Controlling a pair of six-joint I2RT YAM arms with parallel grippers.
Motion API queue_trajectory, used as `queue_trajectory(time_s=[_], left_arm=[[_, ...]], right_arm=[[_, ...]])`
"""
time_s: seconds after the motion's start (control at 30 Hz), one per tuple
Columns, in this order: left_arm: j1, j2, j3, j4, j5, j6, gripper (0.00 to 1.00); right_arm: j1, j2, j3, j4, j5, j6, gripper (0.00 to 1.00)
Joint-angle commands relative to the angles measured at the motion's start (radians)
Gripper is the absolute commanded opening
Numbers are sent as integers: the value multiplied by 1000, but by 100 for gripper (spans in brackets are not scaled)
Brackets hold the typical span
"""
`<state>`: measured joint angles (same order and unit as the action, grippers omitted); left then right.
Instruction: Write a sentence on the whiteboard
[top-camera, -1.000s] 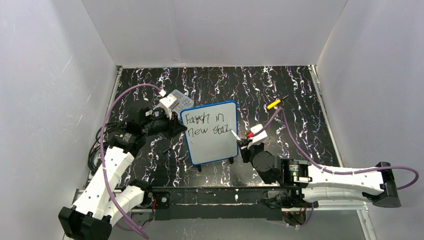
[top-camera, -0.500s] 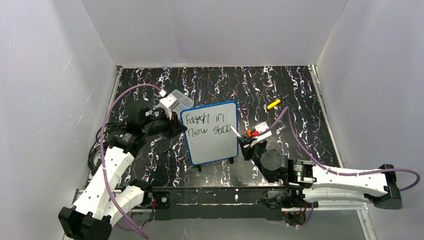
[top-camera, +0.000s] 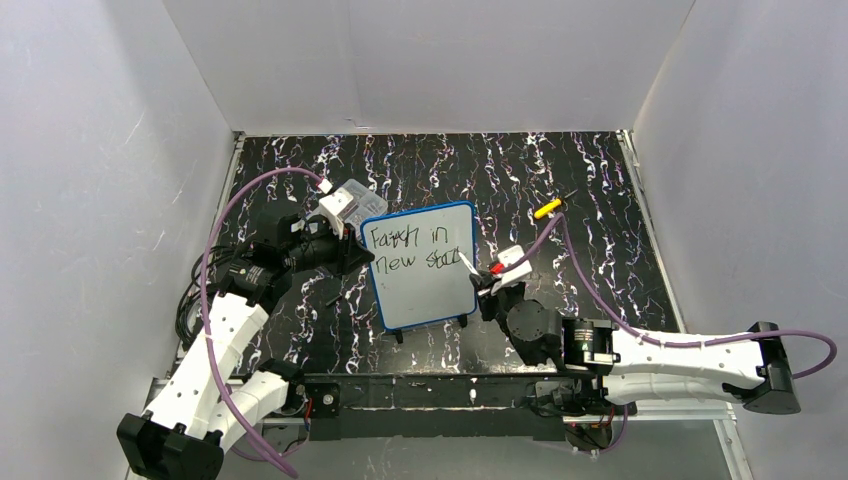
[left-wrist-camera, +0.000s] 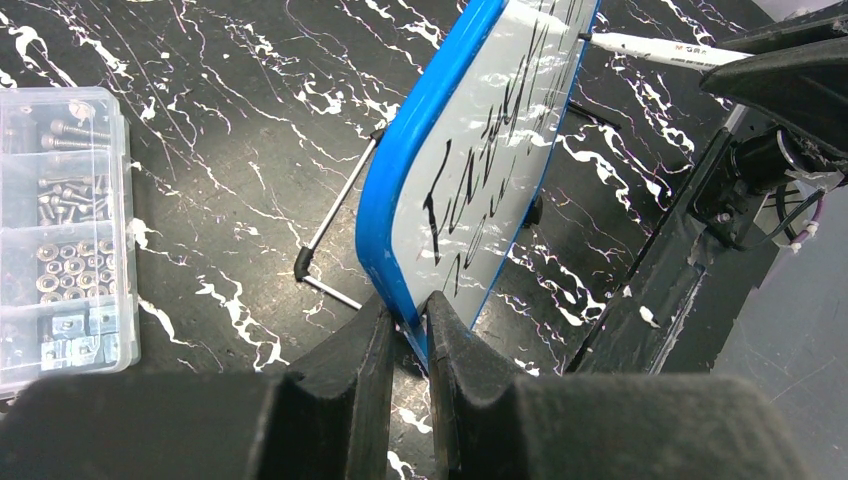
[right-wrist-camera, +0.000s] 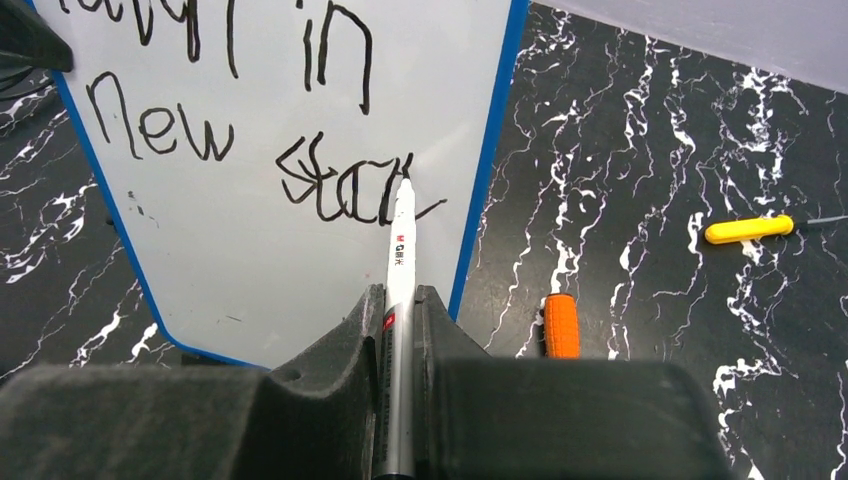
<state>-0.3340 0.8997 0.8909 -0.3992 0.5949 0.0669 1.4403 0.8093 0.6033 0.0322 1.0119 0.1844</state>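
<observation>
- Writing on the whiteboard (top-camera: 420, 265): the sentence (right-wrist-camera: 345, 195) ran in two black lines. The top one read roughly "Faith in", the lower one "new" plus a scrawled word starting "sta", the rest unclear.
- Marker (right-wrist-camera: 400, 240): white barrel with a red mark and small print too fine to read.
- Right hand (right-wrist-camera: 400, 300): reached in from the whiteboard's right side, fingers clamped on the marker. The tip touched the white surface at the end of the last word.
- Left hand (left-wrist-camera: 408, 312): at the whiteboard's left edge, fingers pinched tight on the blue frame.
- Whiteboard: stood tilted on the table (top-camera: 560, 170), blue rounded frame, wire leg behind.
- Clear compartment box (left-wrist-camera: 60, 230) of screws lay left of the whiteboard.
- Yellow-handled tool (right-wrist-camera: 748, 229) and orange piece (right-wrist-camera: 561, 325) lay right of it.
</observation>
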Motion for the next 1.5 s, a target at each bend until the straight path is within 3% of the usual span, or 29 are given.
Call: queue_trajectory(time_s=[0.0, 0.57, 1.03, 1.47], left_arm=[[-10, 15, -24, -78, -2, 20, 0], [-10, 13, -24, -78, -2, 19, 0], [-10, 13, -24, -77, -4, 19, 0], [-10, 16, -23, -78, 0, 20, 0]], right_arm=[[-6, -16, 27, -83, 31, 78, 1], [-6, -22, 11, -241, -12, 235, 1], [-6, -100, 17, -61, 51, 63, 1], [-6, -20, 35, -77, 31, 50, 1]])
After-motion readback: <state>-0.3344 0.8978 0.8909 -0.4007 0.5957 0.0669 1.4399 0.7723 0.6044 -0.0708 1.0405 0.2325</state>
